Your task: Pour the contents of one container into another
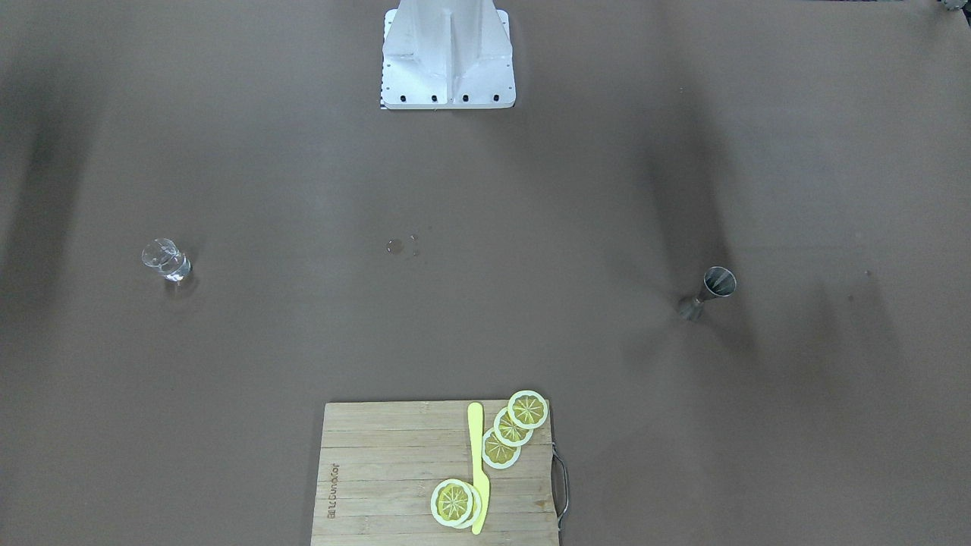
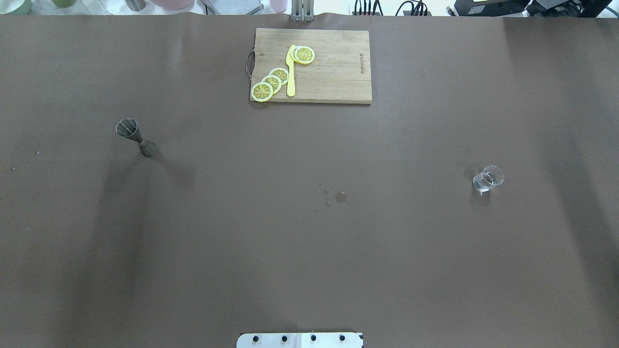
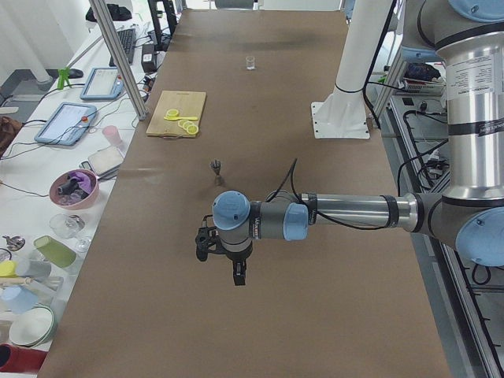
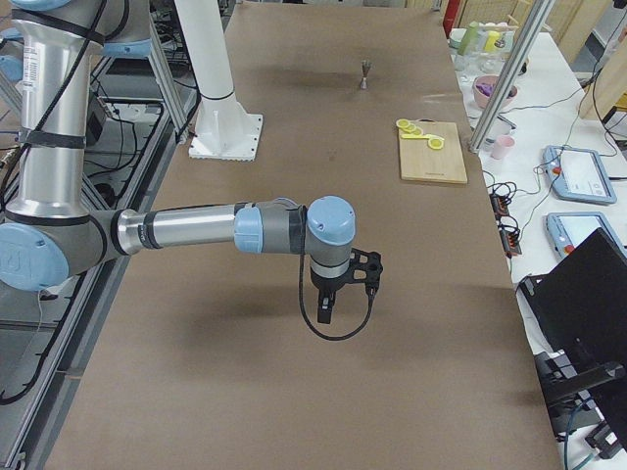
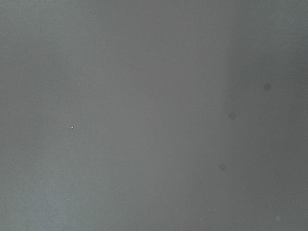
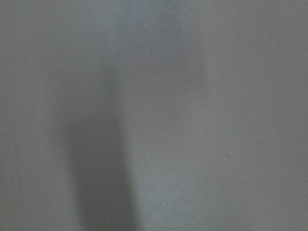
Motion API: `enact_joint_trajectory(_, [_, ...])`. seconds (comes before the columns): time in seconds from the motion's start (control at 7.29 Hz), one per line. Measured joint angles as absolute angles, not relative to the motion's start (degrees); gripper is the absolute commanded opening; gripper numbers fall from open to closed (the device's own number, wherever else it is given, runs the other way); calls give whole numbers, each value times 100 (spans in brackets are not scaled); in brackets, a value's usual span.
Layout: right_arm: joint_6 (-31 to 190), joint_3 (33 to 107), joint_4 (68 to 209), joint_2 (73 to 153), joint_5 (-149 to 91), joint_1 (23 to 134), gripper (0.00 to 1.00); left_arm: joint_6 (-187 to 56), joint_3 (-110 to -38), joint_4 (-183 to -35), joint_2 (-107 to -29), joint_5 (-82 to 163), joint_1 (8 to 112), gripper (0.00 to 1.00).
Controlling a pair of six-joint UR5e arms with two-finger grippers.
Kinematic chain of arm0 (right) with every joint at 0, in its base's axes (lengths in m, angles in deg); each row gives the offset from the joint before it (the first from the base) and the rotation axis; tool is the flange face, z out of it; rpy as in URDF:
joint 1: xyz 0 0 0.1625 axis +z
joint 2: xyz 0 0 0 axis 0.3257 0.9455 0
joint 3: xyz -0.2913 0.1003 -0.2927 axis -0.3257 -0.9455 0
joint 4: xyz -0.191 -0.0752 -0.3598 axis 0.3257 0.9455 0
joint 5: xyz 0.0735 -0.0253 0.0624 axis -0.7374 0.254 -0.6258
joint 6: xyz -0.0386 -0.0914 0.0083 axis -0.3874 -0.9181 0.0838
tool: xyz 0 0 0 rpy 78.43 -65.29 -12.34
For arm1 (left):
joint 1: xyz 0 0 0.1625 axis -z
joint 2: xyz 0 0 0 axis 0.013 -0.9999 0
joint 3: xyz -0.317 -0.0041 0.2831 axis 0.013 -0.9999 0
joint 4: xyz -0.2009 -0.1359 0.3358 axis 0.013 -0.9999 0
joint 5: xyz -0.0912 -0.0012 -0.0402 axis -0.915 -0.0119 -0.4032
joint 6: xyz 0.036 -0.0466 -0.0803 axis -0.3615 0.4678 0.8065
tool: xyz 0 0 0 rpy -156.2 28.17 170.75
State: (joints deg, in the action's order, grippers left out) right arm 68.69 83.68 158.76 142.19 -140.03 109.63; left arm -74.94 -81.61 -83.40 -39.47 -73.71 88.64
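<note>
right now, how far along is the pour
Done: unclear; the glass seems to hold a little clear liquid, and droplets mark the middle of the table. In hand: nothing; jigger and glass stand far apart, untouched. Left: cannot tell if a pour remains.

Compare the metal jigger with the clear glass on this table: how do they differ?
The jigger is opaque dark metal; the glass is transparent. The jigger is two cones joined at a narrow waist; the glass is short and squat. The jigger sits on the robot's left, the glass on its right. Both stand upright on the table.
</note>
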Motion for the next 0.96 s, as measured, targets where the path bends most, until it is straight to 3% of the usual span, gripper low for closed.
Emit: enact_joint_trajectory(0.96, [7013,8489,15644,14246,-14155,10569,100,-7445,-8189,-8333,-4035,-7381,8864,99])
